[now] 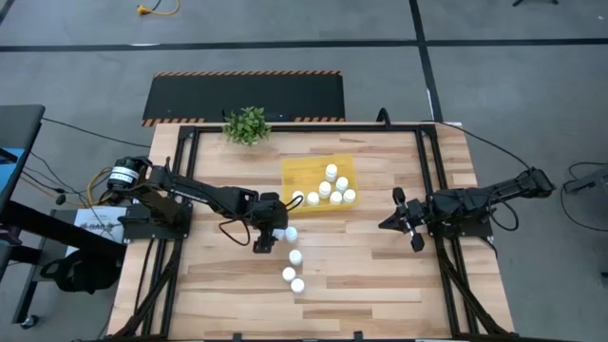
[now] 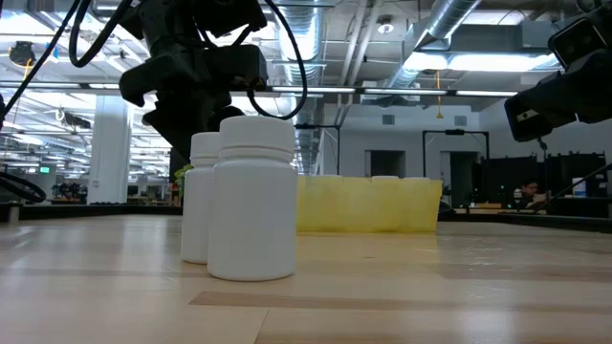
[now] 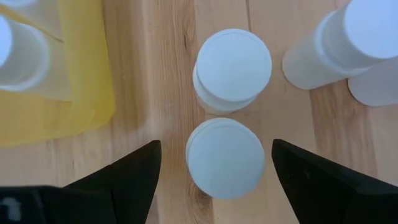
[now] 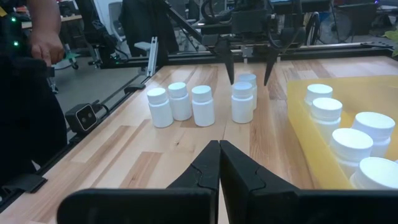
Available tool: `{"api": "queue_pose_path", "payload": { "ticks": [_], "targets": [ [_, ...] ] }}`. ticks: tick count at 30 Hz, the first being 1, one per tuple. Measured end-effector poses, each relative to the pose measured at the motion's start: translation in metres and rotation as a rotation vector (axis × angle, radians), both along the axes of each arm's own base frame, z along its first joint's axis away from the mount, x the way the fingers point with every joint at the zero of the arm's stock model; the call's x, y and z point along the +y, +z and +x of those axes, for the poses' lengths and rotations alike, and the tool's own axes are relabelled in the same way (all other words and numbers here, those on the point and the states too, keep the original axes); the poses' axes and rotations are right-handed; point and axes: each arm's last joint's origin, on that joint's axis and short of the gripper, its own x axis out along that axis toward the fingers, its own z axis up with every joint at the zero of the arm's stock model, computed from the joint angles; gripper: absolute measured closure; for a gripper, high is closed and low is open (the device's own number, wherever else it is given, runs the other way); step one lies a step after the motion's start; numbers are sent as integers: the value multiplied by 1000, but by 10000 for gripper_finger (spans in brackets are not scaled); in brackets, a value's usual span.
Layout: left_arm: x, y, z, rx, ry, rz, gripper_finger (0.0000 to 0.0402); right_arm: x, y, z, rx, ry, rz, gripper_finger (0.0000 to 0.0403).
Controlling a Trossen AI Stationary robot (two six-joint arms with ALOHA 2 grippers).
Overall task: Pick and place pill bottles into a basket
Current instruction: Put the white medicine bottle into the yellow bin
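Note:
Several white pill bottles point(image 1: 334, 187) stand upright in the yellow basket point(image 1: 306, 171). More stand on the wooden table: two close together point(image 4: 242, 102) and three in a group point(image 4: 180, 101). My left gripper point(image 3: 216, 144) is open and slants down over the pair. Its fingers point(image 3: 134, 177) stand on either side of the nearer bottle's cap point(image 3: 225, 157), a gap showing on each side. The pair's other bottle point(image 3: 233, 68) stands just beyond. My right gripper point(image 4: 219, 149) is shut and waits at the table's right side point(image 1: 397, 217).
A small green potted plant point(image 1: 247, 124) stands at the table's far edge. The basket's wall point(image 3: 56, 106) is close beside the left gripper. Dark rails point(image 1: 432, 171) run along the table's sides. A person point(image 4: 37, 56) stands beyond the table.

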Motion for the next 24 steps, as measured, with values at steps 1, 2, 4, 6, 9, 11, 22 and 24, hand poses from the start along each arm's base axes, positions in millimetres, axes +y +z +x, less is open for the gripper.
{"api": "queue_pose_path", "payload": {
  "ticks": [1, 2, 4, 6, 9, 11, 22, 24],
  "targets": [
    [0, 0, 0, 0, 1, 2, 109, 0, 0, 0, 0, 0, 0, 401],
    [0, 0, 0, 0, 1, 2, 109, 0, 0, 0, 0, 0, 0, 401],
    [0, 0, 0, 0, 1, 2, 109, 0, 0, 0, 0, 0, 0, 401],
    [0, 0, 0, 0, 1, 3, 109, 0, 0, 0, 0, 0, 0, 401],
    [0, 0, 0, 0, 2, 4, 109, 0, 0, 0, 0, 0, 0, 401],
    [0, 0, 0, -1, 2, 5, 109, 0, 0, 0, 0, 0, 0, 401],
    [0, 0, 0, -1, 4, 8, 172, 0, 0, 0, 0, 0, 0, 401],
    [0, 0, 0, -1, 4, 8, 184, 0, 0, 0, 0, 0, 0, 401]
  ]
}}
